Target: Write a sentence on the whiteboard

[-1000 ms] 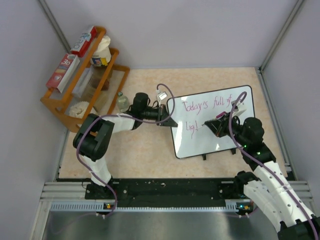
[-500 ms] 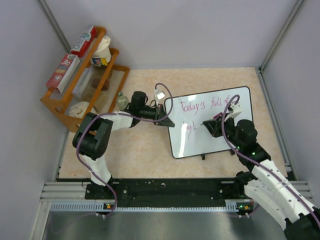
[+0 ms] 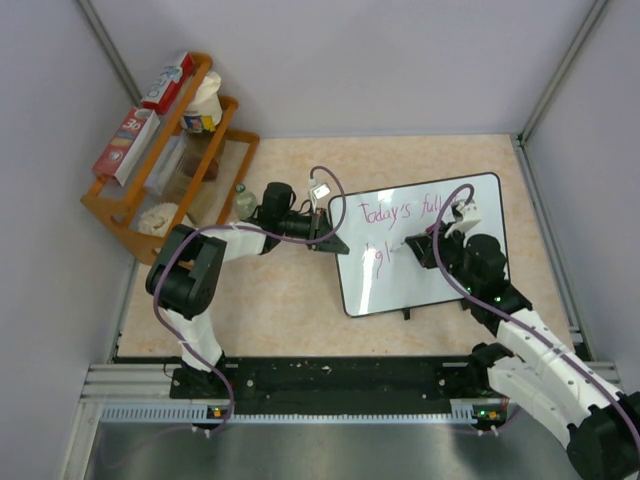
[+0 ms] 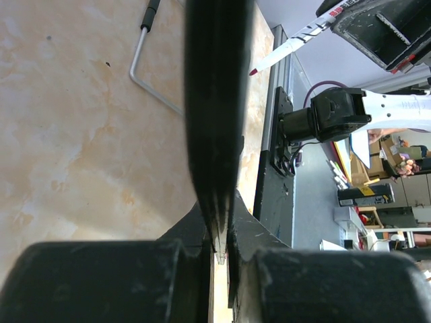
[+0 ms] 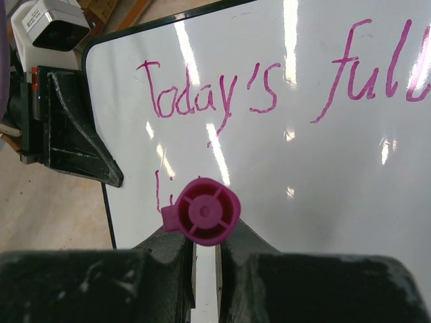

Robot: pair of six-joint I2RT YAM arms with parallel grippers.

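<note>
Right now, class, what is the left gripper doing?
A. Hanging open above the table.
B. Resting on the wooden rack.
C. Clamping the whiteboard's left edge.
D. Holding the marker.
C: the left gripper is shut on the left edge of the whiteboard, whose thin edge runs between its fingers in the left wrist view. The marker sits in the right gripper.

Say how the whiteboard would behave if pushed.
Likely stiff: the whiteboard looks flat though the left gripper clamps just one edge. Probably light and tippy: thin, standing on small feet. Its glossy face, showing glare, should be slippery.
</note>
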